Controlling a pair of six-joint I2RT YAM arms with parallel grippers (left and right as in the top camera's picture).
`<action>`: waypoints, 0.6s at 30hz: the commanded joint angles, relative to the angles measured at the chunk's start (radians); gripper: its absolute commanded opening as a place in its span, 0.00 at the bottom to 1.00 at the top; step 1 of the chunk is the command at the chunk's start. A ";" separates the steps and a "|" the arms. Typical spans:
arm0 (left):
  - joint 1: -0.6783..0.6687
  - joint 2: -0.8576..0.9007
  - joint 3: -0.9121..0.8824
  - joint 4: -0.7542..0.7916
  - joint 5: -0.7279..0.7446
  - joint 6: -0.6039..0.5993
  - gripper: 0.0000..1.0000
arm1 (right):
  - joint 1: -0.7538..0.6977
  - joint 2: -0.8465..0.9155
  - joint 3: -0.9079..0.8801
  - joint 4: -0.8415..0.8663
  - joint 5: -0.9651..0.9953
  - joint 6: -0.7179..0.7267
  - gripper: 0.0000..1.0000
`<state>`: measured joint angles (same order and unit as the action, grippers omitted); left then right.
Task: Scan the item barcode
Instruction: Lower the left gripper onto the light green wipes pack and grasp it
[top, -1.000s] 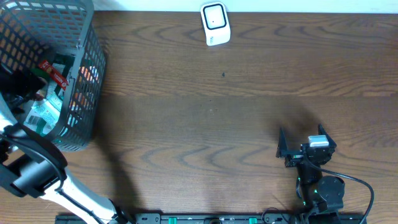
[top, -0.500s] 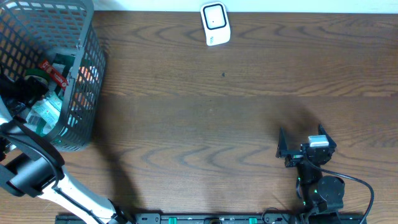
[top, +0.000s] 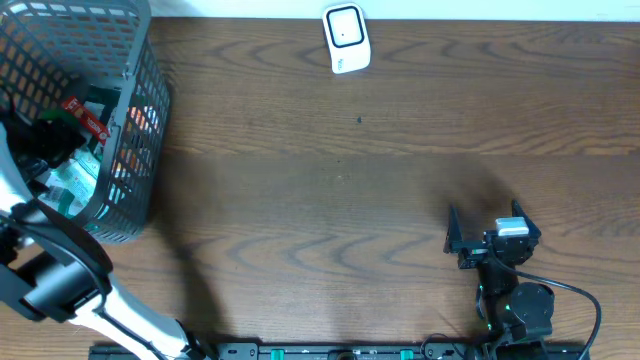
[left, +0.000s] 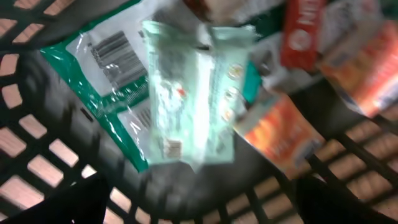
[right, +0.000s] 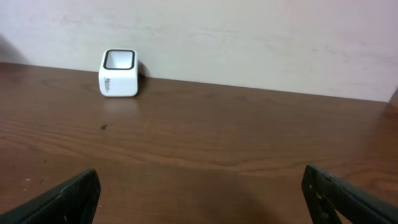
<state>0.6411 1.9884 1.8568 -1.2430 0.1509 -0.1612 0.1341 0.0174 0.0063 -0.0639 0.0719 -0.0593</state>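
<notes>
The left gripper (left: 208, 202) has slid a little further into the gray basket (top: 140, 150) than a second ago. Its two fingers are spread wider now, with nothing between them, over a pale green packet (left: 193, 99) that lies on a white and green bag (left: 106, 56) with black bar lines. The right gripper (top: 487, 232) has not moved and is spread wide and empty too, and the white scanner (top: 346, 38) stands where it was, well apart from the basket.
</notes>
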 joint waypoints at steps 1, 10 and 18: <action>-0.018 -0.051 -0.004 -0.005 -0.016 -0.013 0.96 | 0.004 -0.004 -0.001 -0.004 0.005 -0.002 0.99; -0.021 -0.051 -0.113 0.085 -0.041 -0.021 0.93 | 0.004 -0.004 -0.001 -0.004 0.005 -0.002 0.99; 0.003 -0.051 -0.277 0.259 -0.094 -0.035 0.91 | 0.004 -0.004 -0.001 -0.004 0.005 -0.002 0.99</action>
<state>0.6231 1.9430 1.5913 -1.0012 0.1055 -0.1841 0.1341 0.0174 0.0063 -0.0639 0.0715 -0.0593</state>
